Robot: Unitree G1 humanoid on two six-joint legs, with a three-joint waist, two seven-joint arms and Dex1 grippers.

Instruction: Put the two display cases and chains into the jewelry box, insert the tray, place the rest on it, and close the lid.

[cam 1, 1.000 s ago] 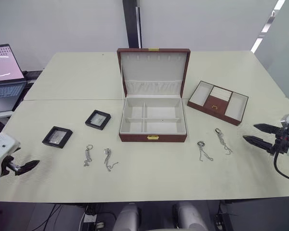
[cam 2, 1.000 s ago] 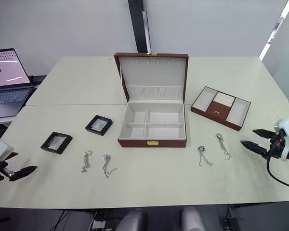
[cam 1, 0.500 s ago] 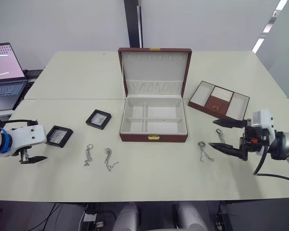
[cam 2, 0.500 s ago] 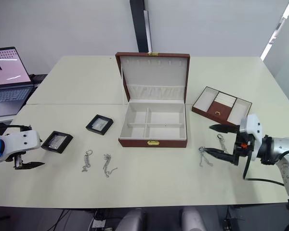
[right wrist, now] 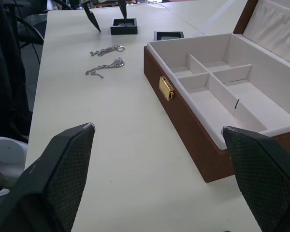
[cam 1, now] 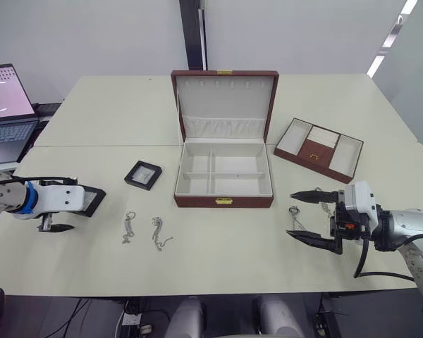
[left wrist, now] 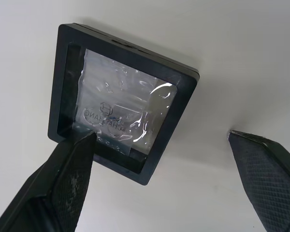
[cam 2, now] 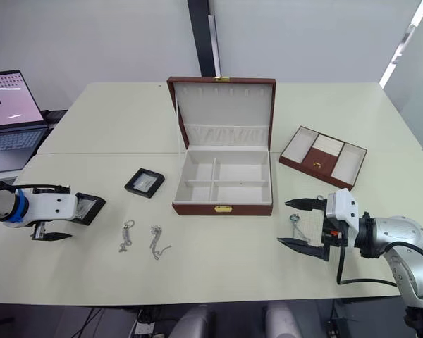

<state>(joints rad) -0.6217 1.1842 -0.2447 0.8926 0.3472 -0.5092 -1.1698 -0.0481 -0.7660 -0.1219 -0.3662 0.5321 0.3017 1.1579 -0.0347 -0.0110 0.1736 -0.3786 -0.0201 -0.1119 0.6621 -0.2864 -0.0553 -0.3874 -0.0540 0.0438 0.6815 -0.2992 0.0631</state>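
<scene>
Straddling one display case with the left gripper at the left edge of the table, fingers spread wide and gripping nothing. Covering one edge of the case's black frame with one finger and hanging the other over bare tabletop beside it; contact with the frame impossible to tell. Lying flat, that case, clear centre facing up.

Resting further right and a little farther away, the second display case, just left of the jewelry box and apart from it. Lying near that, between the cases and the table's near edge, two chains side by side, not touching.

Sitting mid-table with the lid standing upright at the far side, the box, its cream compartments showing nothing inside and the gold clasp facing the near edge. Lying to the right of the box and slightly farther off, turned at an angle, the tray, outside the box.

Reaching in from the right with the right gripper, also fully parted and holding nothing, fingers pointing left toward the box's near right corner. Hovering well above the table near a third chain; not touching it. Lying just to the right, partly hidden behind the gripper, a fourth chain.

Standing open off the far left of the table, a laptop.
</scene>
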